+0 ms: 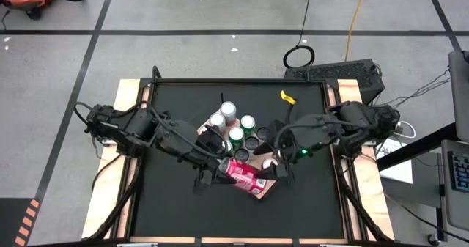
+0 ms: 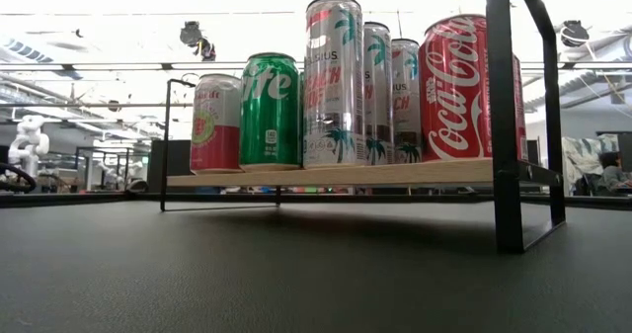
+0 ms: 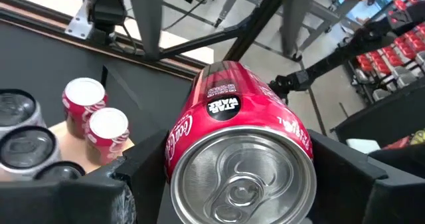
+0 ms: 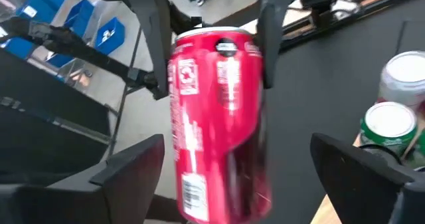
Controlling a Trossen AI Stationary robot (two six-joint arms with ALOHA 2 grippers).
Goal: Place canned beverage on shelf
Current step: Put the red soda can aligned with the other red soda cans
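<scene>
A red cola can (image 1: 245, 175) lies on its side in the air over the near right part of the shelf (image 1: 268, 193). My left gripper (image 1: 218, 166) comes from the table's left and is shut on it. My right gripper (image 1: 278, 166) comes from the right. In the right wrist view its open fingers (image 4: 133, 164) stand wide on either side of the can (image 4: 219, 117), apart from it. Several cans (image 1: 233, 122) stand upright on the shelf's wooden board (image 2: 326, 173). My left gripper pinches the red can's round sides (image 3: 174, 151) between its two fingers, at the lid end, with the lid (image 3: 242, 177) facing back toward the wrist. The fingers lie roughly along the can. The can sticks out from the hold on its side, clear of the shelf.
The shelf's black corner rods (image 2: 502, 116) rise above the board. A yellow object (image 1: 287, 97) lies at the far right of the black table. Pale wooden rails (image 1: 126, 108) run along the table's sides. The near end of the black tabletop (image 1: 234, 218) is bare.
</scene>
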